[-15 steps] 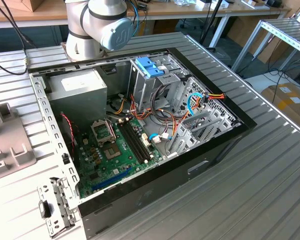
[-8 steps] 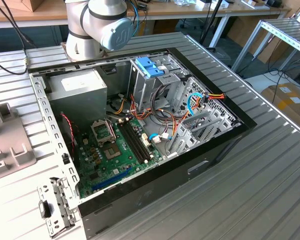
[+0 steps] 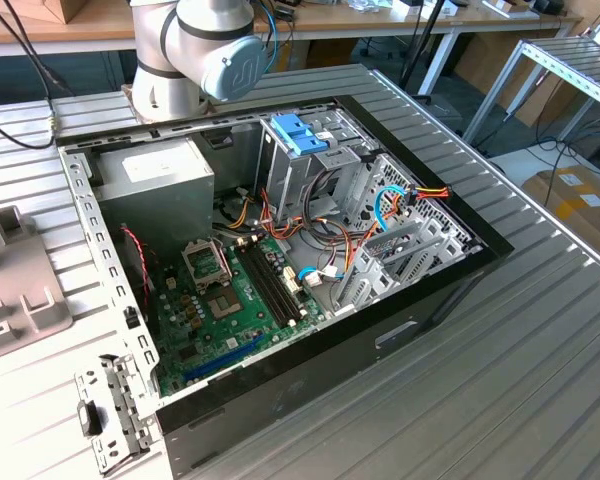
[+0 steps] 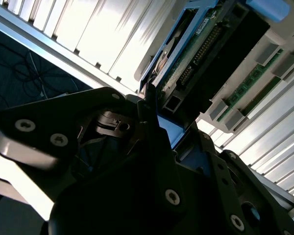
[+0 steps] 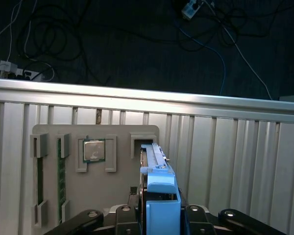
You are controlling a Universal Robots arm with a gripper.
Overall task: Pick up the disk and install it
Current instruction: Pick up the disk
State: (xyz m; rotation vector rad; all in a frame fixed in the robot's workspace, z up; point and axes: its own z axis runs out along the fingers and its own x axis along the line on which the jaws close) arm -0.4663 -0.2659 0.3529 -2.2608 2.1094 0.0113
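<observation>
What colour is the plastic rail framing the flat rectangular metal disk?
Light blue; the carrier rail shows best in the first wrist view.

On the desk (image 3: 540, 380), the open computer case (image 3: 330, 370) fills the exterior view's centre, with the arm's base (image 3: 195, 60) behind it at the top of the frame. Inside the case, the power-supply box (image 3: 155, 175) sits upper left, the motherboard (image 3: 215, 300) below it and the drive cage (image 3: 280, 180) to the right. A parts tray (image 3: 20, 300) lies at the frame's left edge. In the first wrist view, the disk (image 5: 159, 186) stands on edge over that tray, beside a chip (image 5: 94, 150).
</observation>
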